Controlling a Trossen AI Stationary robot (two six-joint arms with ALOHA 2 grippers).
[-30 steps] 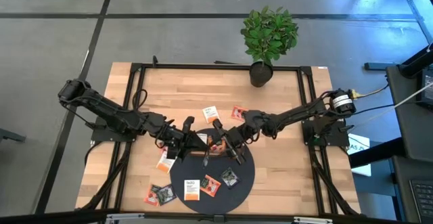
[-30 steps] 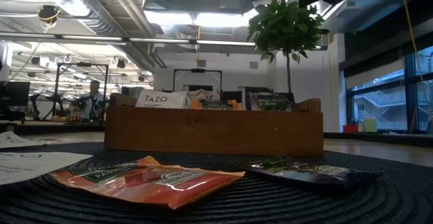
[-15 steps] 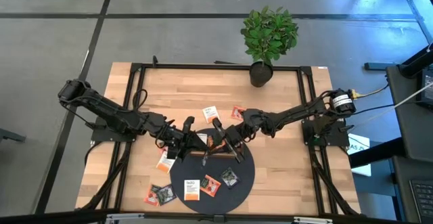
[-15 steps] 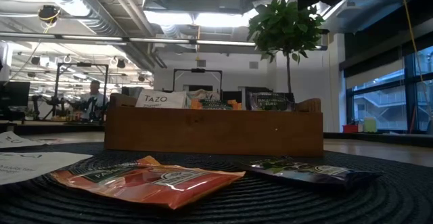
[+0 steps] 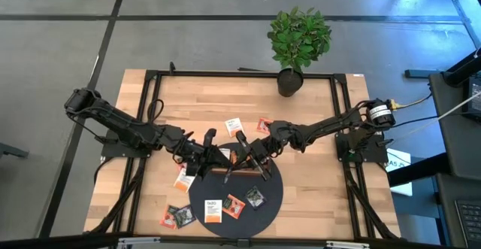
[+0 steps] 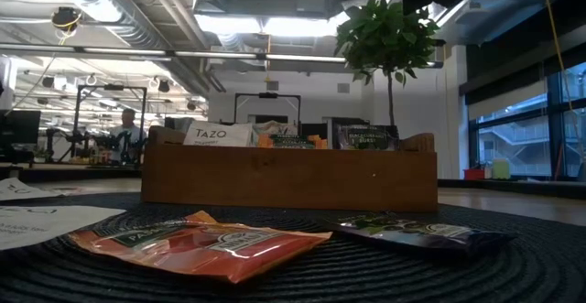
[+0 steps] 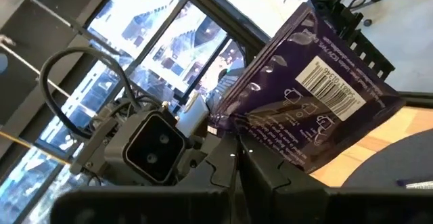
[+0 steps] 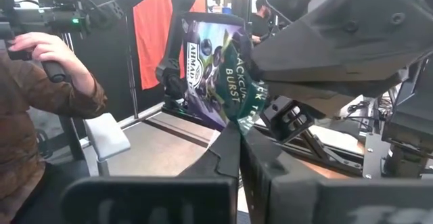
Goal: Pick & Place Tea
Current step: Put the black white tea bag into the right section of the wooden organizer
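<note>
High view: right gripper (image 5: 242, 161) has closed on purple sachet (image 8: 226, 72).

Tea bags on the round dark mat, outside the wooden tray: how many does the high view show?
3: a white one, an orange one beside it, and a dark one next to that. Others may be hidden under the arms.

Purple barcoded sachet (image 7: 318, 109); orange sachet (image 6: 197, 242), black mat (image 5: 272, 196).
</note>
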